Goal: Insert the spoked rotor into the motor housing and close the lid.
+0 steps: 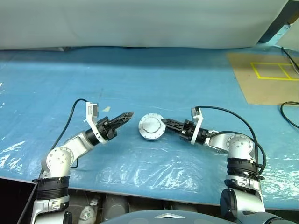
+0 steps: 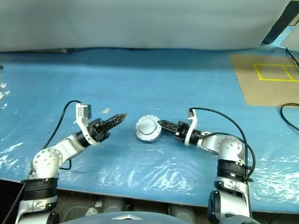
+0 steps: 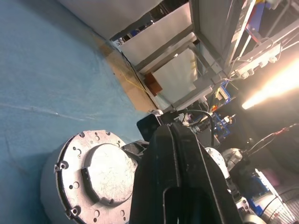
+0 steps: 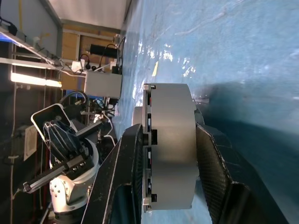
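Note:
The motor housing (image 1: pixel 151 126), a squat silver cylinder, is held roughly flat just above the blue table (image 1: pixel 140 79). My right gripper (image 1: pixel 164 122) is shut on it, one finger on each flat end (image 4: pixel 170 163). The end facing up is a silver plate (image 3: pixel 100 170) with a raised centre and small holes round its rim; I cannot tell whether it is the lid. The spoked rotor is hidden. My left gripper (image 1: pixel 129 114) is shut and empty, its tip a short way left of the housing and apart from it, pointing past above it.
A brown cardboard sheet (image 1: pixel 268 81) with a yellow taped rectangle lies at the back right. A black cable (image 1: pixel 289 114) loops at the right edge. A white sheet (image 1: pixel 140 23) closes off the back. The table's front edge runs just below my arms.

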Controlling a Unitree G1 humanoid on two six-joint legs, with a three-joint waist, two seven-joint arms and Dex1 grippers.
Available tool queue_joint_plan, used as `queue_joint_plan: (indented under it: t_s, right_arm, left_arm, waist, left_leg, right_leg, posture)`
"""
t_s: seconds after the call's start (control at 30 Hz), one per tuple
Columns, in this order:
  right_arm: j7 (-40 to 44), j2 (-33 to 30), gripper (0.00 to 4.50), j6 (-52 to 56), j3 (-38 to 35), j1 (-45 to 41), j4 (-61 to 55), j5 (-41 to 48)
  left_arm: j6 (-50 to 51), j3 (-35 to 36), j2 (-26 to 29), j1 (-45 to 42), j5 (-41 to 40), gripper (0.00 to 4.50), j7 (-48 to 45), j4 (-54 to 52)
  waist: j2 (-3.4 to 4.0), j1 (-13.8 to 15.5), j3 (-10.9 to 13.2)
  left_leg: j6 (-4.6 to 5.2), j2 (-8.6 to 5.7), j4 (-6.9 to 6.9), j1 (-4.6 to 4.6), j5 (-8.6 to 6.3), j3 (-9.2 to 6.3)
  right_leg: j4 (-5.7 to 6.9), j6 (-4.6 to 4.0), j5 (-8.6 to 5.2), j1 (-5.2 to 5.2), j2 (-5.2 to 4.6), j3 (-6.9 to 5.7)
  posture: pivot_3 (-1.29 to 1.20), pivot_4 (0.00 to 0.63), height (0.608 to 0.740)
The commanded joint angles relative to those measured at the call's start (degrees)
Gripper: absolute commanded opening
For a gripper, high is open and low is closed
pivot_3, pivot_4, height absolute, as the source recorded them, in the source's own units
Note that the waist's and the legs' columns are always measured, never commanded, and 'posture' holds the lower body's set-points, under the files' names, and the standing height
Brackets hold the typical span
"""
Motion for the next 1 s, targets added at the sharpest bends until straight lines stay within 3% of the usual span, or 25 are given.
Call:
queue_joint_plan:
  t_s: [0.03,0.33,0.47,0.83,1.0]
  right_arm:
    - [0.0,0.7,1.32,0.4,-1.4,-0.7,-1.4,2.7]
    - [-3.0,3.4,1.32,0.2,-6.0,-5.2,-2.7,7.7]
    - [-6.3,6.2,1.32,0.0,-7.1,-9.1,-3.8,11.0]
    - [-11.8,8.1,1.32,-1.8,-6.4,-12.9,-4.0,16.8]
    - [-12.2,7.7,1.32,-2.2,-5.8,-13.5,-3.3,17.7]
  left_arm:
    - [0.1,2.6,-0.1,-0.2,-2.3,0.0,2.1,0.4]
    - [1.5,8.6,-1.4,-0.5,-9.7,0.0,8.1,5.8]
    - [2.9,8.7,-2.6,0.3,-12.2,0.82,10.7,5.8]
    - [5.0,10.6,-4.5,1.0,-22.7,4.48,15.0,7.0]
    - [6.1,8.7,-4.1,1.4,-22.2,4.48,14.5,7.9]
  waist:
    - [-0.01,0.1,0.0]
    - [-0.1,0.1,0.1]
    - [-0.11,0.1,0.1]
    - [-0.2,1.1,0.1]
    - [-0.2,1.1,0.1]
  left_leg:
    - [-0.02,-0.01,0.0,-0.01,-0.01,0.0]
    - [-0.07,-0.2,0.07,-0.04,-0.02,-0.08]
    - [-0.09,-0.19,0.09,-0.06,-0.03,-0.12]
    - [-0.14,-0.21,0.21,-0.15,-0.05,-0.15]
    - [-0.14,-0.22,0.27,-0.15,-0.05,-0.21]
  right_leg:
    - [0.0,0.01,0.01,0.0,0.0,0.0]
    - [0.03,0.06,0.03,-0.02,0.01,-0.02]
    - [0.06,0.06,0.03,-0.03,0.04,-0.02]
    - [0.06,0.16,0.09,-0.01,0.08,-0.06]
    - [0.07,0.22,0.13,0.03,0.09,-0.05]
  posture:
    - [0.0,0.15,0.74]
    - [0.0,0.15,0.74]
    - [0.0,0.15,0.74]
    - [0.0,0.15,0.74]
    - [0.0,0.15,0.74]
